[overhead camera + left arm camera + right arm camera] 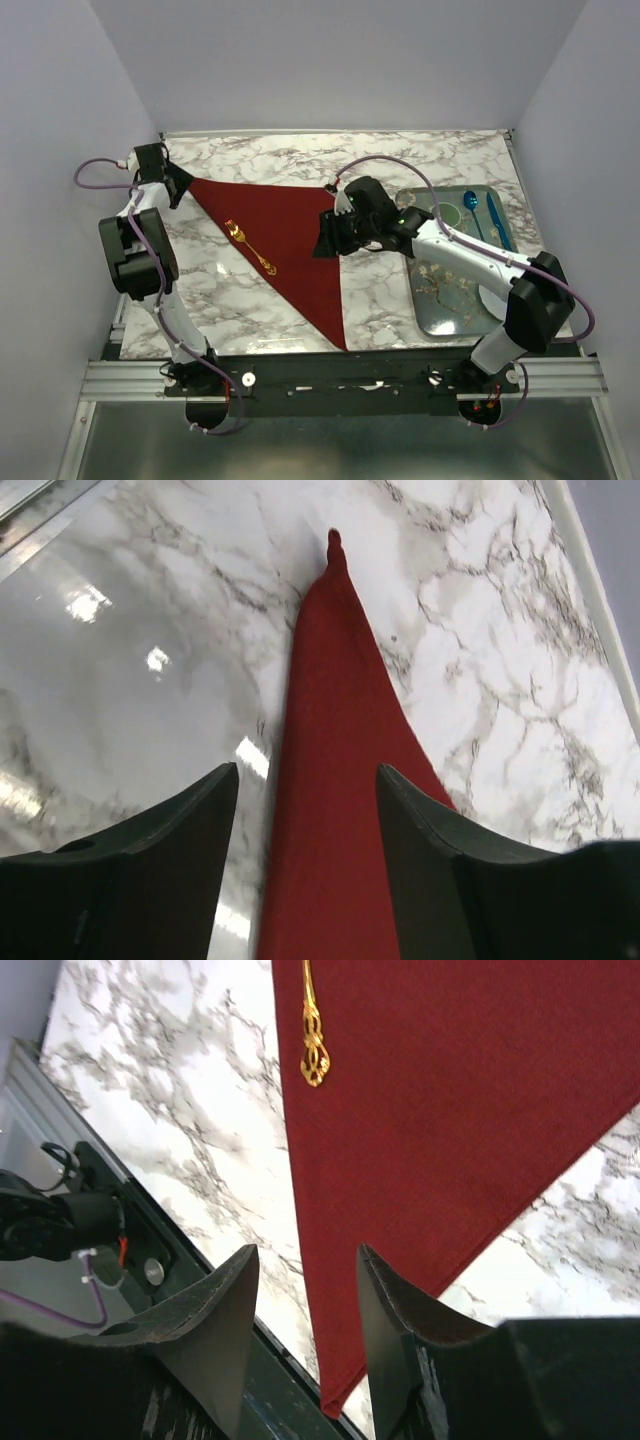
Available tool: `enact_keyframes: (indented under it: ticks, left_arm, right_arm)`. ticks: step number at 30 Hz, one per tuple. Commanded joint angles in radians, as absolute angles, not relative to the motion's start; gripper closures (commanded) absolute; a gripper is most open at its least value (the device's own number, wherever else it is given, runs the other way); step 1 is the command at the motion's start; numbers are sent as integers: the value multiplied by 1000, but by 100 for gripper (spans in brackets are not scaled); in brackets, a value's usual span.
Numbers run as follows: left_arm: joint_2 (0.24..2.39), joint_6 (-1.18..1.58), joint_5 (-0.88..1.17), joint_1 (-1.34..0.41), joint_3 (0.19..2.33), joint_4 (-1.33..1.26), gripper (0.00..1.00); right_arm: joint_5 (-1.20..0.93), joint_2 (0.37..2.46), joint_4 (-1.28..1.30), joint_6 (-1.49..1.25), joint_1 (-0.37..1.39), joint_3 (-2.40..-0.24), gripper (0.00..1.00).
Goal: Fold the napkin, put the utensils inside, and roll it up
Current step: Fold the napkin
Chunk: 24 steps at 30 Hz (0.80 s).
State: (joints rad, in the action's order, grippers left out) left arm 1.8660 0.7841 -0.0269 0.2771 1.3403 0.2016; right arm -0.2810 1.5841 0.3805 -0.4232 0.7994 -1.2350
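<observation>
From above I see the napkin [290, 235] lying as a triangle on the marble table [380, 290], with a gold fork [250, 247] on it. In the left wrist view, the left gripper [307, 770] stands parted astride a cloth corner, gripping nothing. In the right wrist view, the right gripper [307, 1252] hangs parted over the napkin's edge, empty

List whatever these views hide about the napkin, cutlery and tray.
- Top view: right pincer covers the napkin's right corner; right arm hides part of the tray, a blue spoon and blue knife still visible.
- Right wrist view: top edge cuts the gold utensil; only its handle end shows.
</observation>
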Motion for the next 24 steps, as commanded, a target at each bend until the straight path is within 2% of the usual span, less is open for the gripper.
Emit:
enact_keyframes:
  ticks: [1, 6, 9, 17, 24]
  left_arm:
    - [2023, 831, 96, 328, 1442, 20, 39]
    - [2177, 851, 124, 351, 1578, 60, 36]
    - [2238, 853, 159, 354, 1638, 69, 44]
    - [2284, 858, 173, 357, 1660, 75, 48]
    - [2304, 818, 150, 357, 1684, 106, 45]
  right_arm:
    - [-399, 1605, 330, -440, 761, -1261, 48]
    - [-423, 1583, 325, -402, 723, -1250, 48]
    - [-445, 1575, 325, -391, 692, -1244, 48]
    - [-462, 1565, 324, -382, 657, -1226, 48]
    - [-474, 1572, 324, -390, 653, -1223, 48]
